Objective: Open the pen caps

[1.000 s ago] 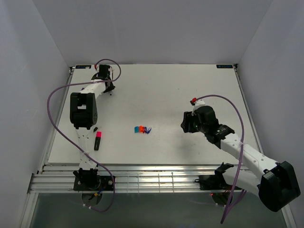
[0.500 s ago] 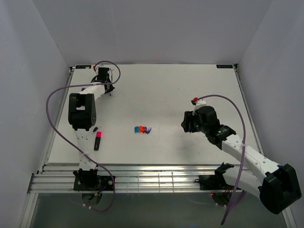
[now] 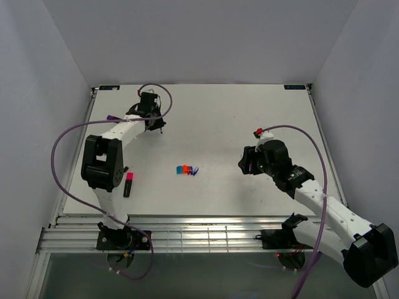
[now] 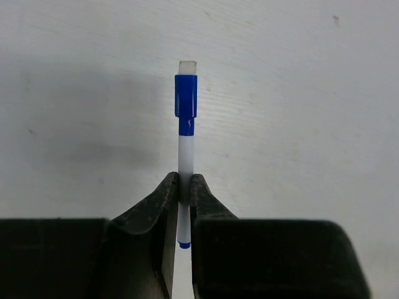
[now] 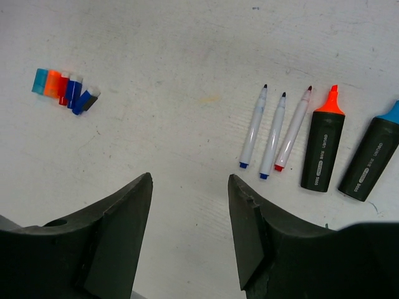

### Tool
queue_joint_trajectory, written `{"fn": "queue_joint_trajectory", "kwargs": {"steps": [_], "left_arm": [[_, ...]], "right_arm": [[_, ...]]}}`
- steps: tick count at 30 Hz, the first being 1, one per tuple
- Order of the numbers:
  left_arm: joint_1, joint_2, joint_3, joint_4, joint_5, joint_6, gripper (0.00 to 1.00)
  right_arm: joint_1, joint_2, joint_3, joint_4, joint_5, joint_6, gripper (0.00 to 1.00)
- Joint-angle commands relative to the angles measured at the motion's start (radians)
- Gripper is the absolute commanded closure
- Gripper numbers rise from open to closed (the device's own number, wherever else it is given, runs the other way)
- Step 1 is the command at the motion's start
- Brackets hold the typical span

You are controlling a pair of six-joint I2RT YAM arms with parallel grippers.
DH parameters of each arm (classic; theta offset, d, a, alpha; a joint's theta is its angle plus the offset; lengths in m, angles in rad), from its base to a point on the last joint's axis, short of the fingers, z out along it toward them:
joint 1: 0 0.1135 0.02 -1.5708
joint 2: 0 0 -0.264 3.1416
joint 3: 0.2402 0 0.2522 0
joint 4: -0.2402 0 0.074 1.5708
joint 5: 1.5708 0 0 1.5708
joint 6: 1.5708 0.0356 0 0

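Observation:
My left gripper [image 4: 184, 187] is shut on a thin white pen [image 4: 184, 156] with its slim blue cap [image 4: 185, 103] still on, pointing away above the table. In the top view this gripper [image 3: 159, 121] is at the back left. A pile of loose caps [image 5: 65, 90], blue, orange, red and dark blue, lies mid-table [image 3: 186, 169]. My right gripper [image 5: 190, 180] is open and empty, above bare table right of the pile [image 3: 246, 163]. A black highlighter with a magenta cap [image 3: 129, 177] lies at the left.
In the right wrist view three uncapped thin pens [image 5: 274, 134] lie side by side, with an uncapped orange highlighter [image 5: 323, 149] and a blue one [image 5: 374, 159] to their right. A purple object [image 3: 110, 117] shows beside the left arm at the back left.
My left gripper has swung from the back-left corner to the right and a little nearer, with the pen in it. The right arm has barely moved.

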Motion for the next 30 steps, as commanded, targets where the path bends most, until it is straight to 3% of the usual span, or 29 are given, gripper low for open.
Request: {"fn": "queue_joint_trajectory", "kwargs": {"steps": [1, 8, 13, 16, 20, 30], "left_arm": [[-0.043, -0.159, -0.071, 0.035, 0.099, -0.036, 1.0], [-0.11, -0.412, -0.384, 0.293, 0.417, -0.124, 1.0], [-0.153, -0.552, -0.567, 0.525, 0.599, -0.204, 1.0], [-0.201, -0.604, -0.628, 0.572, 0.632, -0.214, 1.0], [-0.248, -0.662, -0.703, 0.623, 0.643, -0.23, 1.0], [-0.288, -0.735, -0.769, 0.651, 0.623, -0.287, 1.0]], "right_arm": [[0.006, -0.003, 0.028, 0.029, -0.059, 0.031, 0.42], [0.004, 0.108, 0.044, 0.195, -0.303, 0.14, 0.38], [0.004, 0.174, 0.065, 0.353, -0.368, 0.274, 0.38], [0.004, 0.209, 0.056, 0.488, -0.423, 0.347, 0.42], [0.004, 0.302, 0.039, 0.643, -0.493, 0.498, 0.56], [0.032, 0.353, 0.016, 0.848, -0.49, 0.601, 0.56]]}}
